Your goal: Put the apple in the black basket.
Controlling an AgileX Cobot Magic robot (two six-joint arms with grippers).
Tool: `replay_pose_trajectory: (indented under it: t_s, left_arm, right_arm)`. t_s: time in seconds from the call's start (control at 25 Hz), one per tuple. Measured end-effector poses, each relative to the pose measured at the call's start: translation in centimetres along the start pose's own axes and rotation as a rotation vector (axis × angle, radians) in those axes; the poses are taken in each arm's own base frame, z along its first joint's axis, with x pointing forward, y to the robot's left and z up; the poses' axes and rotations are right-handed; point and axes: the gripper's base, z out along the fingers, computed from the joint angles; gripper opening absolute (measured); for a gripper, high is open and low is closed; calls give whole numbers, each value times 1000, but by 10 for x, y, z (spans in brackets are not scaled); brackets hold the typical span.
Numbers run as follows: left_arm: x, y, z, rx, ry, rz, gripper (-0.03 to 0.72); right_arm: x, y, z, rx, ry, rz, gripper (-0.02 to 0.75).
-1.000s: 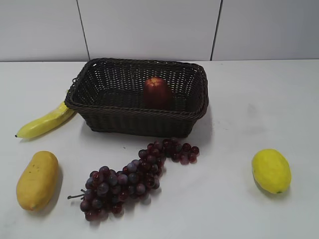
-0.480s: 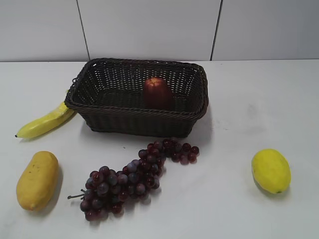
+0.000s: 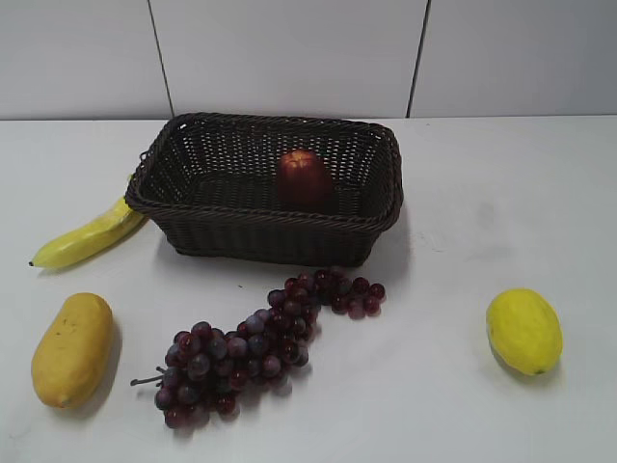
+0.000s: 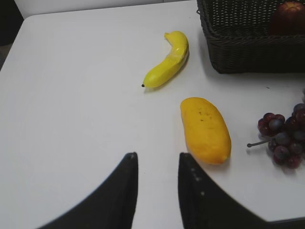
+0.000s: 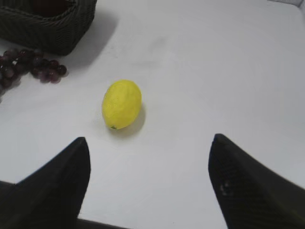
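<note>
The dark red apple (image 3: 304, 178) stands inside the black basket (image 3: 260, 231), right of its middle; its top also shows in the left wrist view (image 4: 288, 16), inside the basket (image 4: 248, 52). Neither gripper shows in the exterior view. In the left wrist view, my left gripper (image 4: 157, 157) is open and empty above bare table, well short of the basket. In the right wrist view, my right gripper (image 5: 150, 143) is wide open and empty, with the basket's corner (image 5: 47, 28) at the top left, the grapes at the left and the lemon ahead.
A banana (image 3: 87, 236) lies left of the basket, a yellow-orange mango (image 3: 72, 347) at the front left, a purple-red grape bunch (image 3: 255, 342) in front of the basket, and a yellow lemon (image 3: 523, 330) at the front right. The lemon (image 5: 122, 104) lies ahead of my right gripper.
</note>
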Motion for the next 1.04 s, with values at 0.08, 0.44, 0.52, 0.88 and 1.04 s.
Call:
replay_pose_trajectory:
  t_s: [0.08,0.44,0.52,0.88,1.04]
  left_arm:
    - [0,0,0,0,0,0,224]
    - [0,0,0,0,0,0,224]
    - [0,0,0,0,0,0,224]
    - [0,0,0,0,0,0,223]
    - [0,0,0,0,0,0,223]
  right_arm:
    - [2,0,-4,59,-22,31,584]
    - [3,1,-5,170,-19,89,582]
    - [3,1,-5,170,-19,89,582]
    - [3,1,-5,170,-19,88,582]
    - [3,1,-5,170,-19,88,582]
